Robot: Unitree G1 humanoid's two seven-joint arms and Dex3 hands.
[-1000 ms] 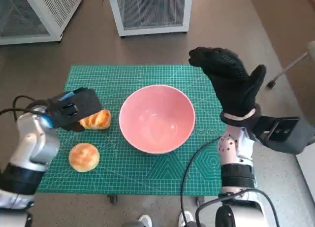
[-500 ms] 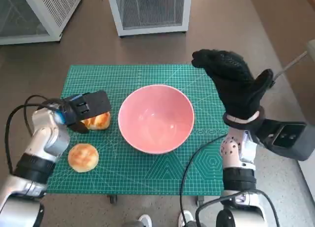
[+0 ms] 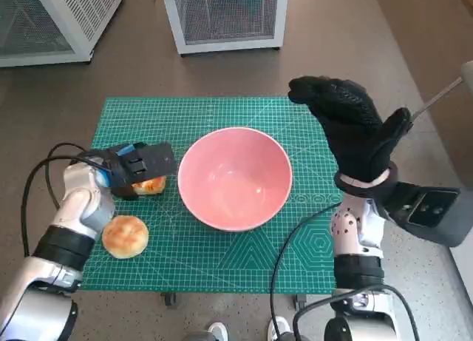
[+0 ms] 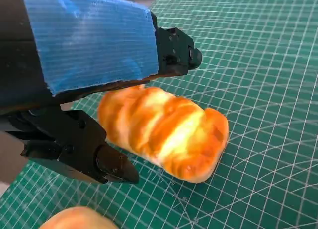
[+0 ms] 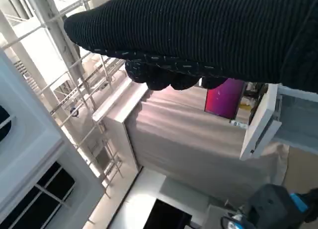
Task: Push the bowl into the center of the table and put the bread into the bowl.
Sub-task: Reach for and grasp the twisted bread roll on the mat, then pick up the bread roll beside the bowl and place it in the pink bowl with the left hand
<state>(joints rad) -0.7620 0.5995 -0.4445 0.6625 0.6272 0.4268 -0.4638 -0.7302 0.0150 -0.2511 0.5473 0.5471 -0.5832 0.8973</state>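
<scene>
A: Bread roll [image 4: 166,134] — the braided one, just left of the pink bowl [image 3: 235,177] — where's it gripped?
B: Nowhere yet; it looks soft and light. The left hand [image 3: 135,167] hovers over it, fingers apart.
A: How many?
B: Two breads, counting the round bun [image 3: 125,236]; one bowl. The right hand [image 3: 353,131] is raised right of the bowl, spread, holding nothing.

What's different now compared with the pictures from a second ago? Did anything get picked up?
The left hand has slid toward the pink bowl and now covers more of the twisted bread; its fingers sit on either side of the loaf, but a firm grip isn't clear. The right hand stays raised and open beside the bowl. The bowl, round bun and green mat haven't moved.
</scene>
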